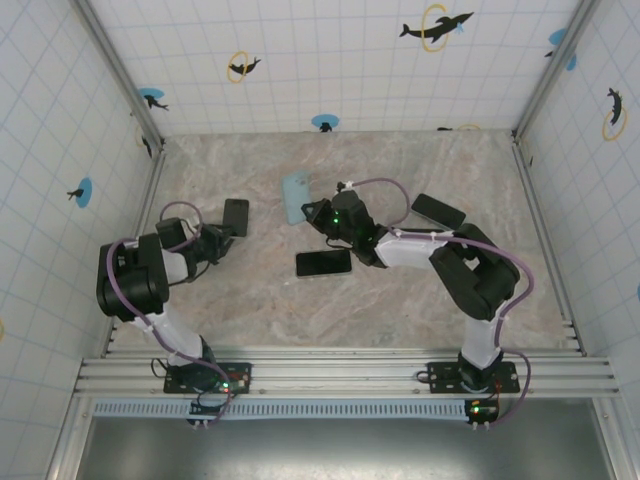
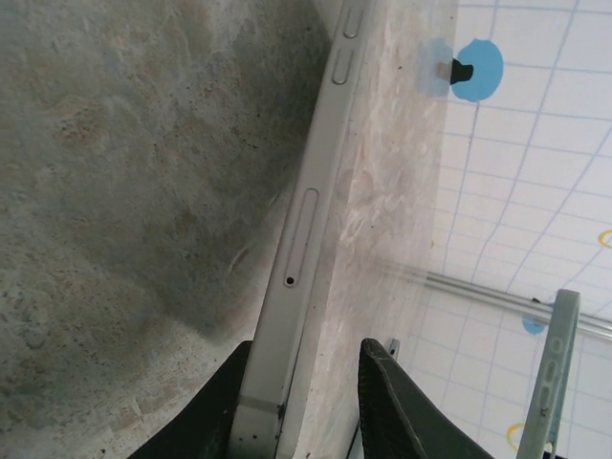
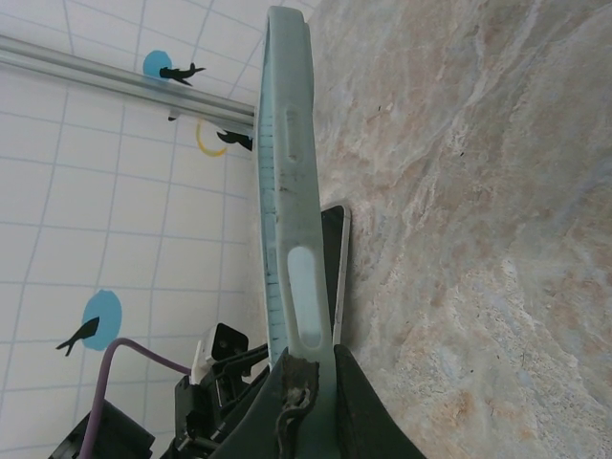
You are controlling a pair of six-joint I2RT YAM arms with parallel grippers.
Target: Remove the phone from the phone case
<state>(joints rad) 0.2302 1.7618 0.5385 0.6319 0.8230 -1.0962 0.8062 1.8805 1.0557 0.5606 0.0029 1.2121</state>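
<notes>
The pale blue phone case (image 1: 294, 197) is held flat above the table's middle, and my right gripper (image 1: 318, 215) is shut on its near end. In the right wrist view the fingers (image 3: 368, 411) pinch the case (image 3: 292, 210) rim. A dark phone (image 1: 236, 215) lies flat at centre left, at the tip of my left gripper (image 1: 218, 235). The left wrist view shows the phone's silver edge (image 2: 311, 220) running between the jaws of my left gripper (image 2: 306, 349). It rests against the left finger, with a gap to the right finger (image 2: 382, 392). The case (image 2: 553, 382) shows beyond.
A second black phone (image 1: 323, 263) lies screen-up below the case, close to the right arm. A third dark phone (image 1: 437, 211) lies at the right. Tiled walls enclose the marble table (image 1: 400, 160) on three sides.
</notes>
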